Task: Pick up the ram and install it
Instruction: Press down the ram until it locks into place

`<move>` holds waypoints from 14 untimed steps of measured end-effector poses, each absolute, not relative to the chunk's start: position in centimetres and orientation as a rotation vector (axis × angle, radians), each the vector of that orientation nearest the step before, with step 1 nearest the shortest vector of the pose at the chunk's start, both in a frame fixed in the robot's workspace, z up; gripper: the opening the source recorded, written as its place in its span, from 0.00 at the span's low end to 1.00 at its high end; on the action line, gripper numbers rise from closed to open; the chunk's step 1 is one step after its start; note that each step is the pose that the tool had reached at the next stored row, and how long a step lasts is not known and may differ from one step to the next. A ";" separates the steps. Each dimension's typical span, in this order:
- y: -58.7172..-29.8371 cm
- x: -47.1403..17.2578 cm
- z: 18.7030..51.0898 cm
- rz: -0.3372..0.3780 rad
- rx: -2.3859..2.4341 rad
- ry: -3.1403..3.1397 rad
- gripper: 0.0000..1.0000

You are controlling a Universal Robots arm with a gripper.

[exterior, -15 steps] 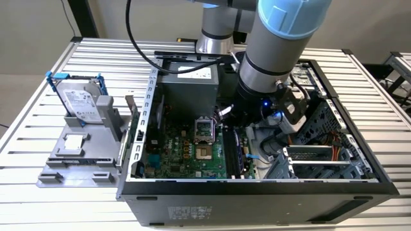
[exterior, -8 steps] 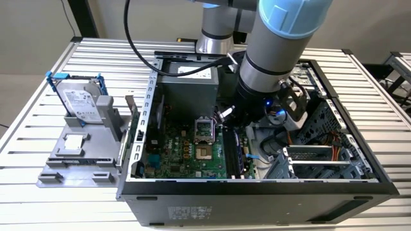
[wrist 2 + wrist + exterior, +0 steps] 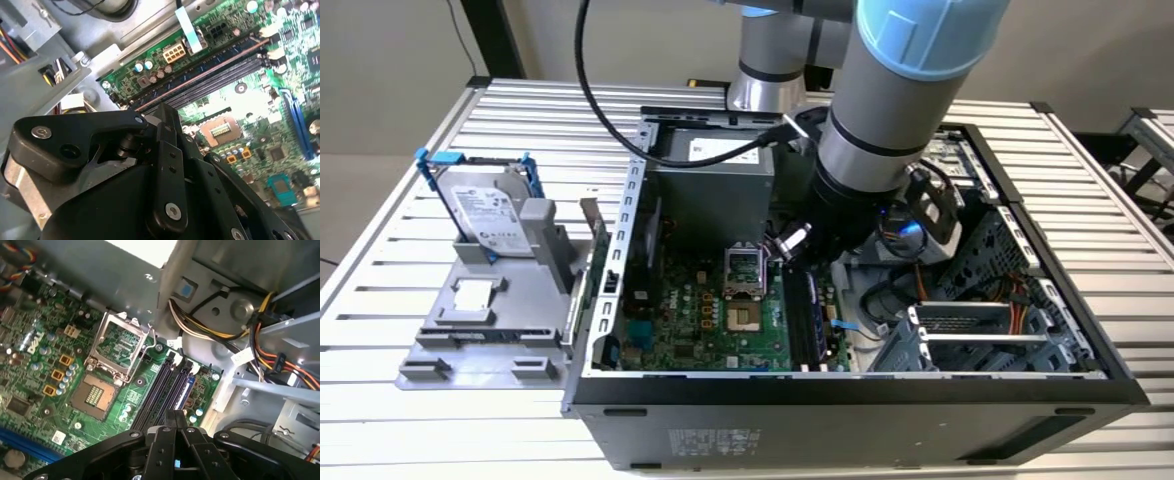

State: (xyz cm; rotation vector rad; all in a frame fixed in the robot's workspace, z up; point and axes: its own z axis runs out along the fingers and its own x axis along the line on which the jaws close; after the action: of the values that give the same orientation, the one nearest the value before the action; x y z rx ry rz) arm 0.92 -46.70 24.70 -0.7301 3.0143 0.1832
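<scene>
The ram (image 3: pixel 188 389) looks like a thin stick with a blue patch, standing on edge in the black motherboard slot farthest from the processor socket (image 3: pixel 116 347). It also appears as a long strip with a brownish top edge (image 3: pixel 202 68) in the second wrist view, and beside the slots in the exterior view (image 3: pixel 833 322). My gripper (image 3: pixel 175 416) hangs just above the slots (image 3: pixel 161 390), its black fingers (image 3: pixel 165 117) drawn together with nothing visible between them. In the exterior view the gripper (image 3: pixel 798 244) is low inside the open computer case (image 3: pixel 854 395).
A hard drive in a blue bracket (image 3: pixel 487 210) stands on a grey fixture (image 3: pixel 480 330) at the exterior view's left. Bundled cables (image 3: pixel 260 340) and metal drive cages (image 3: pixel 974 335) crowd one side of the slots. The power supply (image 3: pixel 710 185) sits behind the board.
</scene>
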 end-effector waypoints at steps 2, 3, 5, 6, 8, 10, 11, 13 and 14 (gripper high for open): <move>-46.7 0.9 24.7 0.181 -0.774 2.997 0.00; -46.7 0.9 24.7 0.179 -0.796 2.988 0.00; -46.7 0.9 24.7 0.177 -0.839 2.970 0.00; -46.7 0.9 24.7 0.175 -0.860 2.960 0.00; -46.7 0.9 24.7 0.173 -0.904 2.942 0.00; -46.7 0.9 24.7 0.168 -0.947 2.926 0.00; -46.7 0.9 24.7 0.165 -0.968 2.918 0.00; -46.7 0.9 24.7 0.156 -1.010 2.904 0.00; -46.7 0.9 24.7 0.151 -1.030 2.897 0.00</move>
State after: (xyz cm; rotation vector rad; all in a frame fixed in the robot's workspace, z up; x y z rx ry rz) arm 0.92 -46.70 24.70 -1.0302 2.8972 0.1514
